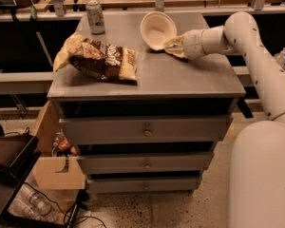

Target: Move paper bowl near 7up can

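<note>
At the back of the bench (190, 75), right of centre, the bowl (156, 28) is held tilted on edge with its hollow toward the camera, gripped by the pincer (174, 47), which is closed on the rim at the bowl's right side. The can (95, 16) stands at the back left corner, well apart, and a bag (100, 58) lies in front of it. The bowl is judged light and thin (paper, easily creased), so the flat rim is best pinched gently.

Brown and yellow snack bag (100, 58) lies crumpled on the grey counter (180, 75), left of centre. Closed drawers (145, 131) stacked below, cardboard box (59, 172) at lower left.
</note>
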